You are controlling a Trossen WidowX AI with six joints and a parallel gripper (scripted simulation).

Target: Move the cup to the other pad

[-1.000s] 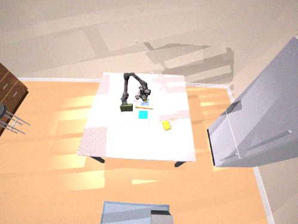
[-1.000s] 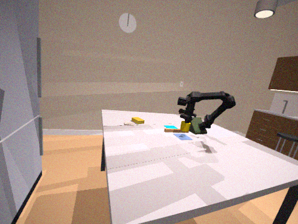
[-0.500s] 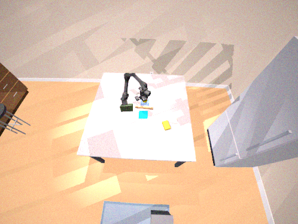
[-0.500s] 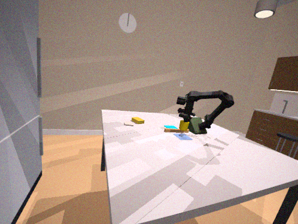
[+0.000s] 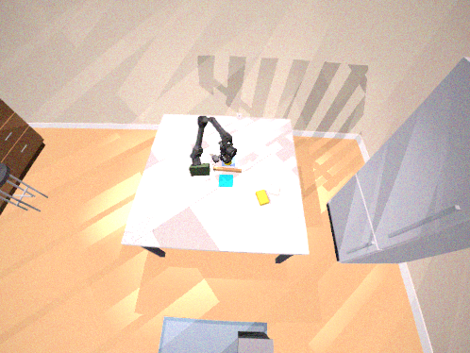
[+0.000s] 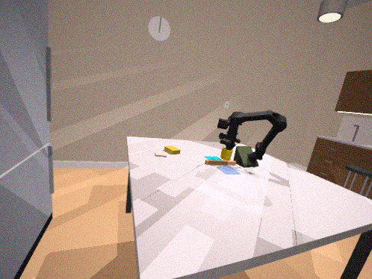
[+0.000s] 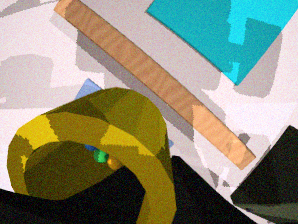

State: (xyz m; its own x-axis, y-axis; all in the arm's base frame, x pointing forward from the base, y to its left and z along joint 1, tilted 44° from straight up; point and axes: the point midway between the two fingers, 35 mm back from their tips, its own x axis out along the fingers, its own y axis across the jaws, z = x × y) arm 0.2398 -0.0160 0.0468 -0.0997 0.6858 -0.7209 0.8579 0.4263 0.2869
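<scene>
Yellow and cylindrical, the open-topped cup (image 7: 93,163) fills the lower left of the wrist view, pinched by its wall between the black fingers of the parallel-jaw gripper (image 7: 149,212), which come in from 6 o'clock. Inside the cup, small marbles (image 7: 103,157) sit low against the inner wall, one green and one orange showing, with something blue beside them. The cup is off the table: in the exterior view it (image 6: 226,153) hangs under the gripper (image 6: 226,143) above the long flat wooden bar (image 6: 220,162), with its rim roughly level. In the wrist view that wooden bar (image 7: 149,76) runs diagonally from 10 o'clock to 4 o'clock, lying flat on the white table top (image 7: 33,50). A bright cyan square pad (image 7: 216,12) lies on the far side of the bar, toward 1 o'clock from the cup, partly shaded. A corner of a pale blue square pad (image 7: 88,90) peeks out from behind the cup's rim at about 11 o'clock, on the near side of the bar. From the top view, the black jointed arm (image 5: 214,129) arches from its dark green base block (image 5: 199,169) over to the bar (image 5: 226,169), with the cyan pad (image 5: 226,180) just past it at 6 o'clock. A yellow rectangular block (image 5: 262,196) rests well apart at about 4 o'clock from the cyan pad, beside a small pale flat piece (image 6: 160,154) seen in the exterior view.
</scene>
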